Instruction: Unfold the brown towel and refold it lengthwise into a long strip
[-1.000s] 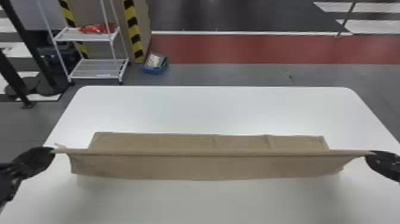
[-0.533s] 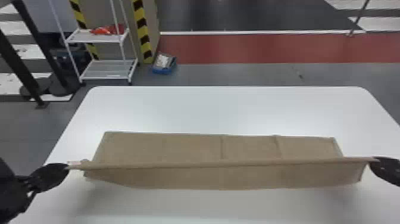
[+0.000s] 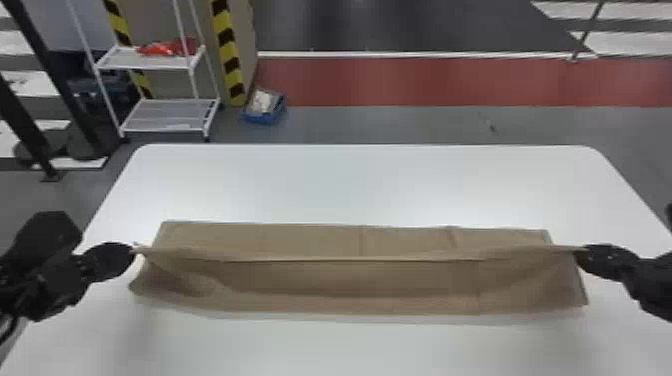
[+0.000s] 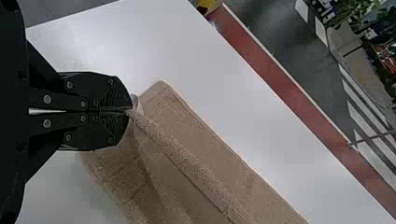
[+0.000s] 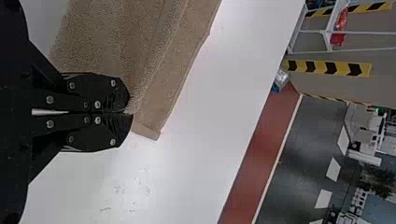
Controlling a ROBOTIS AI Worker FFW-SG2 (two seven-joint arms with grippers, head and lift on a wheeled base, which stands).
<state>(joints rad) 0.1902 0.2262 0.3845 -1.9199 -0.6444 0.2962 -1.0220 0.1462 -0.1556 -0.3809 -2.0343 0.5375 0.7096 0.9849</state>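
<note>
I'm working over the table [image 3: 350, 185], where the brown towel [image 3: 360, 285] lies across the middle, its long sides running from the table's left side to its right. My left gripper [image 4: 130, 111] is clenched on one end of a raised ridge of cloth, near the table's left edge. My right gripper [image 5: 130, 113] is clenched on the other end, towards the table's right edge. Between them the ridge sags slightly, with one flat layer on its far side and a slack drape towards the table's near side.

I judge this to be the lengthwise refold, with the long strip taking shape but not finished. The next move calls for both arms to travel level and together, laying the held ridge down parallel to the table's far edge before I let go. If one side leads, I'd expect the strip to skew or bunch.
</note>
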